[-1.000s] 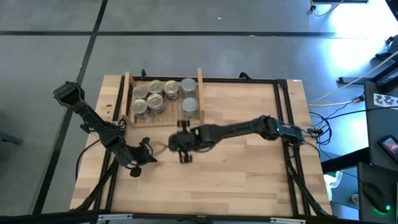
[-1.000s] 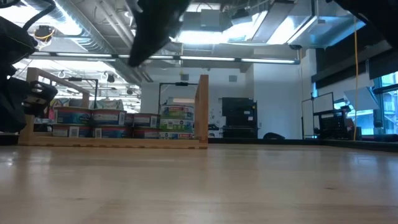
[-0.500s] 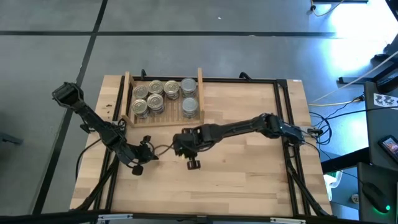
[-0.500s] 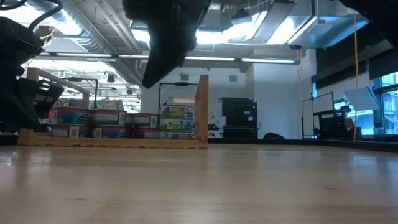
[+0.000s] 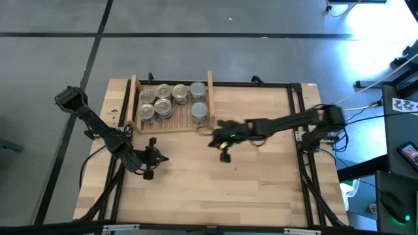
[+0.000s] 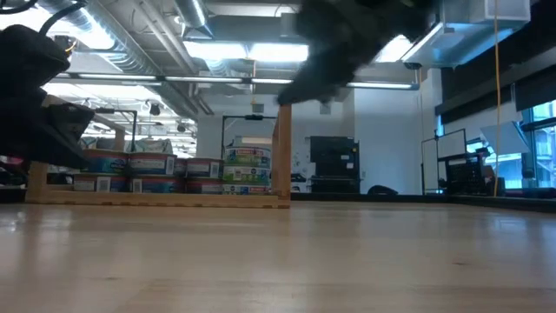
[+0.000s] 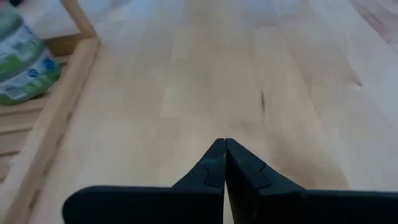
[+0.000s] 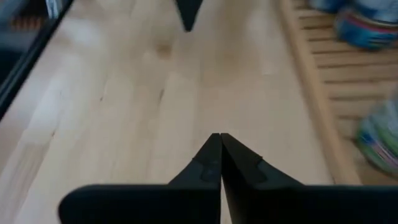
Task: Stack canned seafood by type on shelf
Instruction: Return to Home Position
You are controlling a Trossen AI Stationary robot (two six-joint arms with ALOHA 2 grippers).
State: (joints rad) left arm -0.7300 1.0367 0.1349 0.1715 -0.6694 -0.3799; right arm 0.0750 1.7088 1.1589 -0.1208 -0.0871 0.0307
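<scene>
Nearest me, the desk (image 5: 261, 196) shows plain wood, and I see no loose tin on it. Beyond that my left hand (image 5: 153, 160) hangs low over the desk, on the near side of the shelf (image 5: 171, 129) and off its left front corner. Its wrist camera shows the fingers (image 7: 214, 163) pinched together with nothing between them. My right hand (image 5: 223, 147) is off the shelf's right front corner, near it but apart. It is likewise closed to a point and carries nothing.

Farthest off, the cans (image 5: 171, 101) all sit inside the shelf, between its two side boards. The low view shows them two high, with blue labels toward the left board and green ones by the right board.

With every tin shelved and both hands empty, I judge the stacking finished and the step in hand to be sending the arms home. The next move calls for drawing the right arm back from the shelf without clipping the right board or nudging the green stack. The left arm folds back on its own side.
</scene>
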